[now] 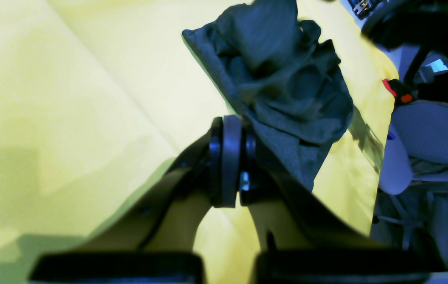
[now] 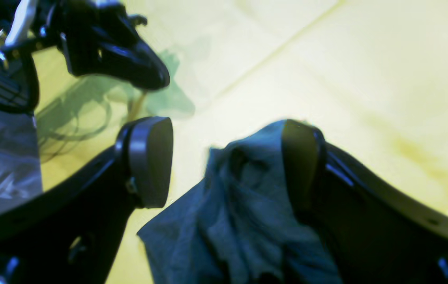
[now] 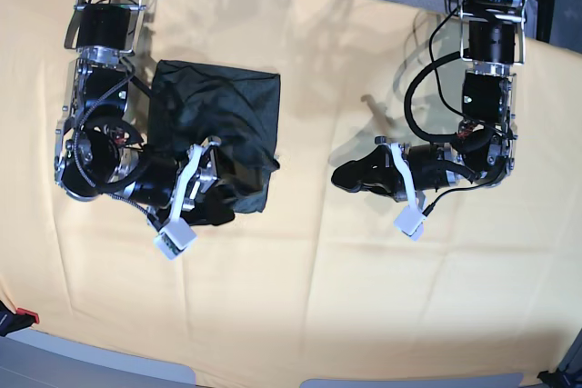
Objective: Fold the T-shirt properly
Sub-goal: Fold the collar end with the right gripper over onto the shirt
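Base view: my right gripper (image 3: 221, 195) is hovering above the lower edge of the dark T-shirt (image 3: 218, 115), which is lying folded on the yellow cloth (image 3: 318, 297) on the left of the table. Its jaws are standing wide apart, both pads in the air well above the fabric, touching nothing. Well apart on the right, my left gripper (image 3: 346, 176) is hovering fully closed, holding nothing.

Dark charcoal-green heathered T-shirt (image 3: 215, 124) on a plain pale yellow-orange cloth (image 3: 364, 270).

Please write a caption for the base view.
Right gripper open over folded T-shirt; left gripper shut, apart.
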Robot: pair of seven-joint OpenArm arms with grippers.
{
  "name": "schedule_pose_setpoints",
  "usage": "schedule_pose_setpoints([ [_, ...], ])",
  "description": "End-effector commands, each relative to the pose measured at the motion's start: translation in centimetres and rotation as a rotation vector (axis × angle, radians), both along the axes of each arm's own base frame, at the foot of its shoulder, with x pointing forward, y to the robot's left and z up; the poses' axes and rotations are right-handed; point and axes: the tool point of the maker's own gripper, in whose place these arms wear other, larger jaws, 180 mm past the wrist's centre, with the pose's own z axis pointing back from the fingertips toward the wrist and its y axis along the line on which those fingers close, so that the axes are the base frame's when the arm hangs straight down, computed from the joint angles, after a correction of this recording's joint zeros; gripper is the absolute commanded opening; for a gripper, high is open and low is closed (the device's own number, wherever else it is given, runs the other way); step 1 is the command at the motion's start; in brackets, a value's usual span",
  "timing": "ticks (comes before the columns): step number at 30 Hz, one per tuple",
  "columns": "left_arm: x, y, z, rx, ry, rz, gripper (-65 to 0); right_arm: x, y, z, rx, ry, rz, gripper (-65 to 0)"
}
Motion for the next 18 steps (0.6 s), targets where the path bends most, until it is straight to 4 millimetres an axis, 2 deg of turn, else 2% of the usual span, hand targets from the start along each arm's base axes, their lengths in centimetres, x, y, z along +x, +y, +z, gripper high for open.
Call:
schedule_pose_setpoints([
  [1, 1.0, 0.1, 1.9, -0.032, -0.055, 0.004, -65.0, 0.8, -0.3, 2.1, 0.002, -0.063, 0.01, -20.4],
  [9, 0.9, 0.1, 1.9, -0.029, -0.054, 0.003, -65.0, -0.7, -3.8, 4.1, -0.103, -0.087, 0.093, -22.1],
  [15, 1.0, 0.1, 1.9, -0.032, -0.055, 0.004, -65.0, -1.4, -6.6, 2.7, -0.195, -0.054, 0.069, -32.4],
  [17, 1.0, 0.1, 1.9, -0.031, -0.055, 0.004, -65.0, -1.2, -7.9, 2.3, -0.231, -0.047, 0.035, -39.6],
  [18, 1.0, 0.1, 2.0, -0.032, -0.055, 0.004, -65.0, -1.0, -8.7, 2.1, -0.25, -0.045, 0.008, -46.2],
])
